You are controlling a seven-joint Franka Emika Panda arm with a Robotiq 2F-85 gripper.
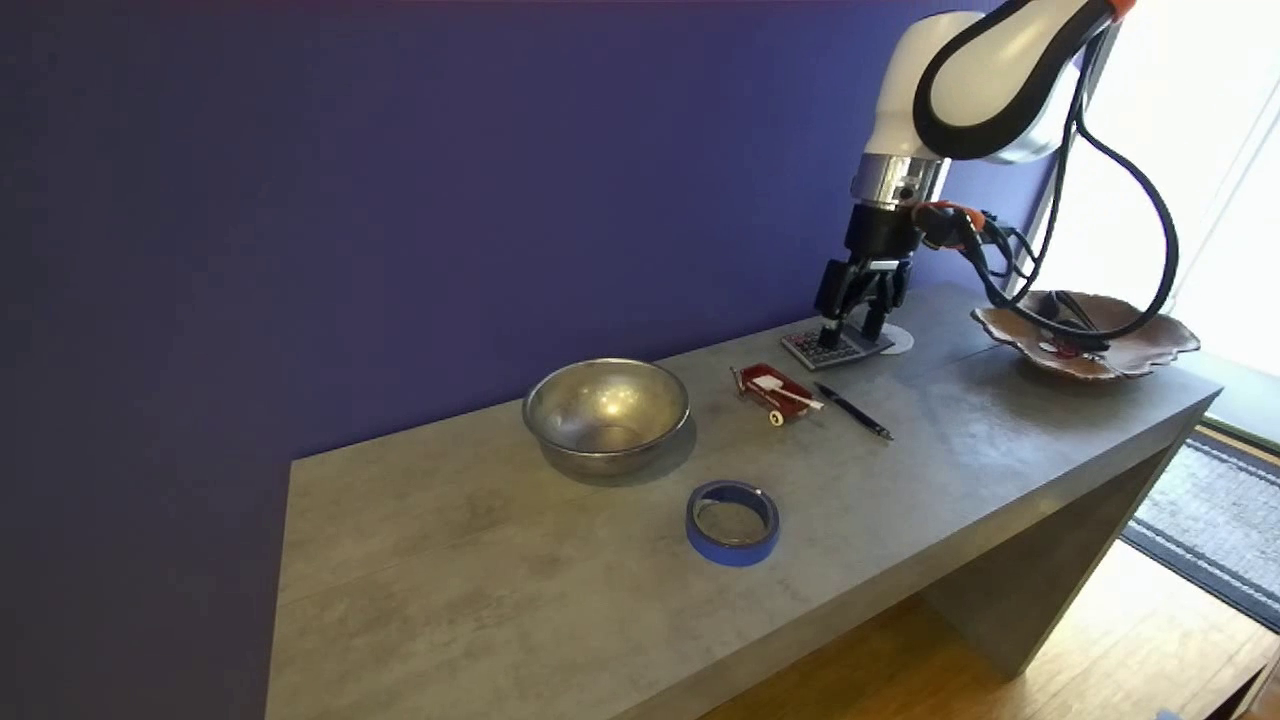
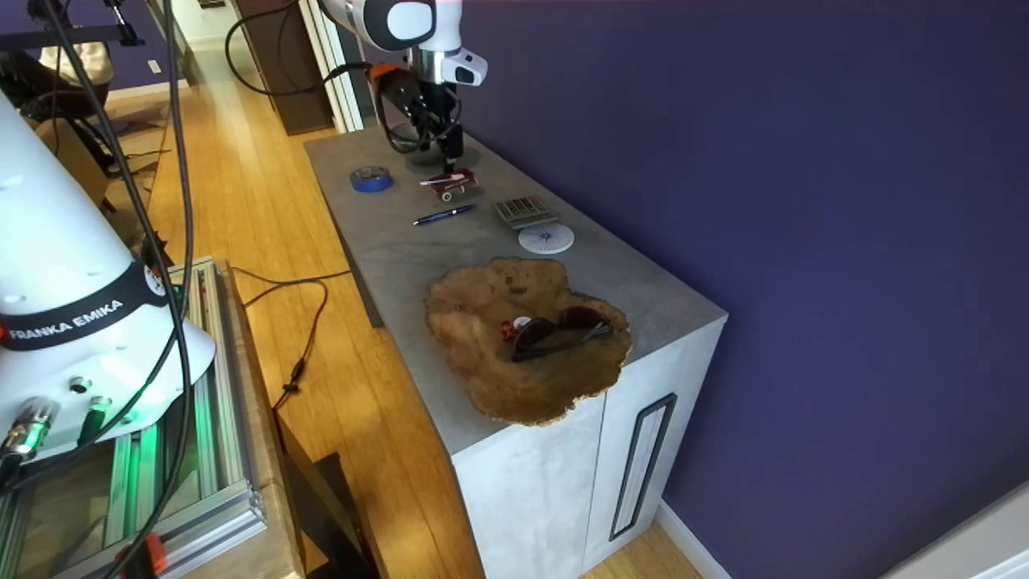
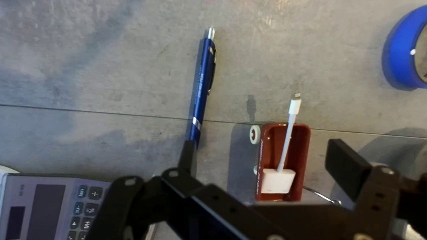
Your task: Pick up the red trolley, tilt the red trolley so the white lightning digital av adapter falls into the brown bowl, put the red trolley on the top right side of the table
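Wrist view: red trolley (image 3: 297, 156) ungripped, within the spread of the gripper (image 3: 267, 161)

On the grey table (image 3: 150, 66), it has a calculator (image 3: 50, 206) and a blue pen (image 3: 201, 83) to its left. The jaws stand wide on either side of it, gripping nothing.

It should prove light and stiff, its glossy sides perhaps slippery. A squeeze across both long walls, above the wheels (image 3: 255, 134) at left, looks the surest hold; the white adapter (image 3: 278, 181) seems merely laid inside and could slide out early; the metal handle (image 3: 320, 194) at right looks too thin to lift by.

Its looks, again from the left: cream wheels, pale lettering, a deep red tray with rounded corners, the adapter's block at the lower end with its cable reaching past the upper, then the handle.
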